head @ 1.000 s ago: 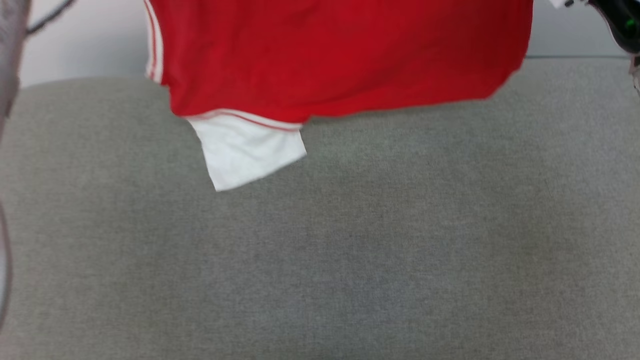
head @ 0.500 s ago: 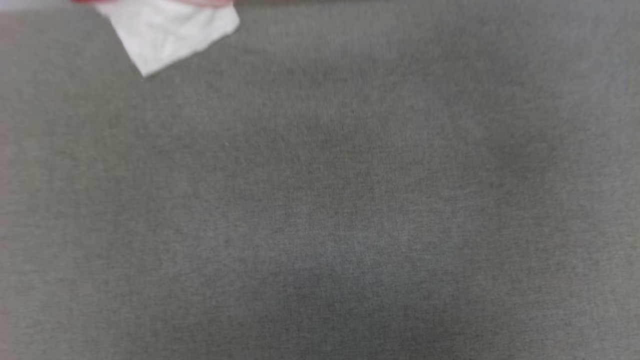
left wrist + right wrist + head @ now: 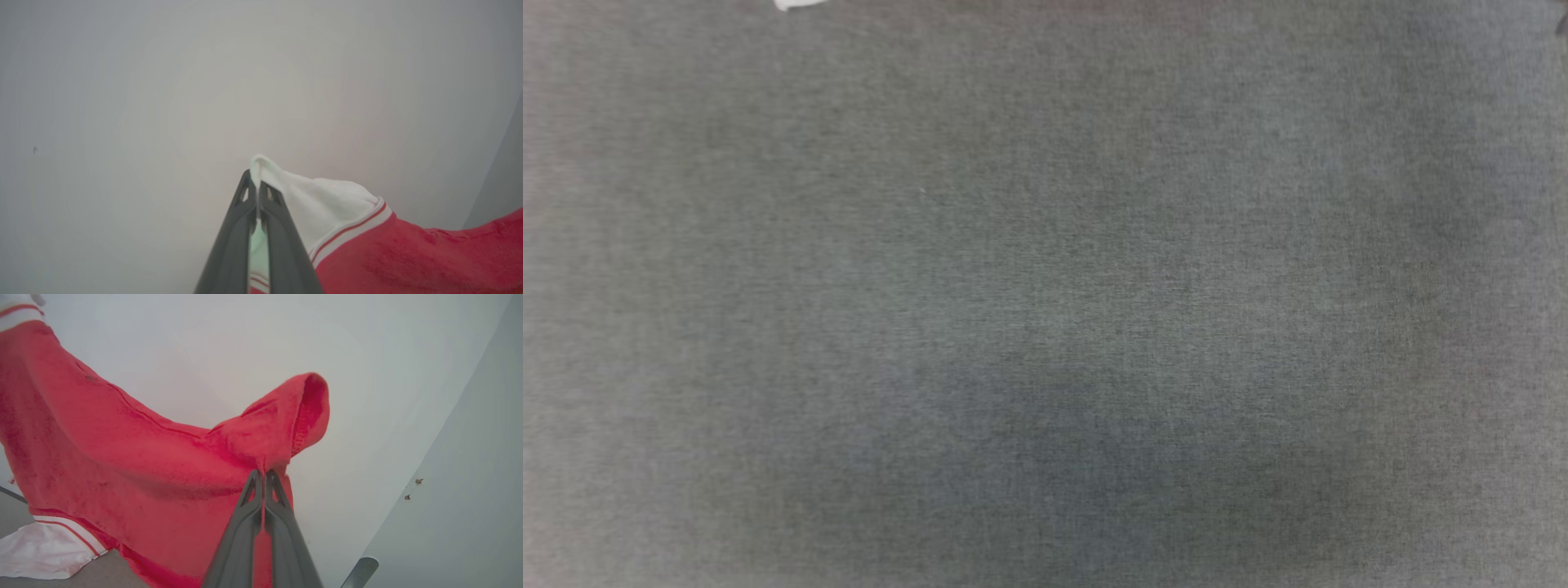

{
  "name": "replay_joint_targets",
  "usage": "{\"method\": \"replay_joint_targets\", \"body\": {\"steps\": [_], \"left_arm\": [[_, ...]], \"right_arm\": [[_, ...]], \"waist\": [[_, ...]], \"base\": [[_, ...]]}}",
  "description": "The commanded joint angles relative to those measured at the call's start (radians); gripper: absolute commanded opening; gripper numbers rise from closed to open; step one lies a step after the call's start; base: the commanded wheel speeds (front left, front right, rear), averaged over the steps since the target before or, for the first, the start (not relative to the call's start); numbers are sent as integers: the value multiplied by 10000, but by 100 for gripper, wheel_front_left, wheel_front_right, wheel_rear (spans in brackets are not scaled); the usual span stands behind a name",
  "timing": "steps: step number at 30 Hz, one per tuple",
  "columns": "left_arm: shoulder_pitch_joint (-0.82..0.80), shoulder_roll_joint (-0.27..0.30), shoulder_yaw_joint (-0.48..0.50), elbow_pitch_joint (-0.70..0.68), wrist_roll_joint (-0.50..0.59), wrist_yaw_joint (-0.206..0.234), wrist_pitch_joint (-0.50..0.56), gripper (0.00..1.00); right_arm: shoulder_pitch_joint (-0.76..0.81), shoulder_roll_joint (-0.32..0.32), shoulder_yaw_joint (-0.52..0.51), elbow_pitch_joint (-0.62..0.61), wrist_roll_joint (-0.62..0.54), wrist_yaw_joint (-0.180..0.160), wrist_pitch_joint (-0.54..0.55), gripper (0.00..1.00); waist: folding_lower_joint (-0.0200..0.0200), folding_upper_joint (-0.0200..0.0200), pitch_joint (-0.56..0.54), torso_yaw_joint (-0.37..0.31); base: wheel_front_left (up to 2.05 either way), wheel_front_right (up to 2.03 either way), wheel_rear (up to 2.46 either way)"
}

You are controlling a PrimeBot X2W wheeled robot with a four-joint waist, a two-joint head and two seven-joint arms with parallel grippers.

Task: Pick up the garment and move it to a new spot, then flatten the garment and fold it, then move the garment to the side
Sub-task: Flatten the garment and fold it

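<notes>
The garment [image 3: 122,457] is a red shirt with white, red-striped sleeves, held up in the air in front of a pale wall. In the left wrist view my left gripper [image 3: 257,179] is shut on the white sleeve [image 3: 318,204] of the garment [image 3: 408,261]. In the right wrist view my right gripper [image 3: 263,475] is shut on a red edge of the garment, whose cloth hangs to the left. A lower white sleeve [image 3: 45,549] rests on the grey surface. In the head view a white scrap of the garment [image 3: 796,4] shows at the top edge.
The grey fabric surface [image 3: 1045,327] spreads across the head view. A pale wall [image 3: 163,102] stands behind the garment. A metal tube end [image 3: 361,567] shows at the lower right of the right wrist view.
The head camera has tilted down: the red shirt has slid out of the top of the picture, leaving a white scrap. I cannot tell any motion of the garment itself.
</notes>
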Motion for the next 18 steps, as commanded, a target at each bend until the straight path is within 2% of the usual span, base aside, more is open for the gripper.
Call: {"method": "replay_joint_targets", "body": {"steps": [1, 4, 13, 18], "left_arm": [[295, -17, -61, 29, -105, -62, 109, 0], [1014, -81, -171, -176, -379, -72, 397, 0], [3369, 363, -732, -1562, -1154, -72, 1018, 0], [5079, 638, -1025, -2422, -1573, -73, 1247, 0]], "right_arm": [[191, -115, 114, -42, 118, -7, -62, 0], [689, -245, 479, -156, 360, -7, -82, 0], [2532, -988, 1519, -1039, 1317, -7, 114, 0], [4026, -1608, 1948, -1866, 2108, -7, 324, 0]], "waist": [[0, -1, -489, 260], [0, -1, -957, 328], [0, -1, -2297, 507], [0, -1, -3132, 682]], "base": [[0, 0, 0], [0, 0, 0], [0, 0, 0], [0, 0, 0]]}}
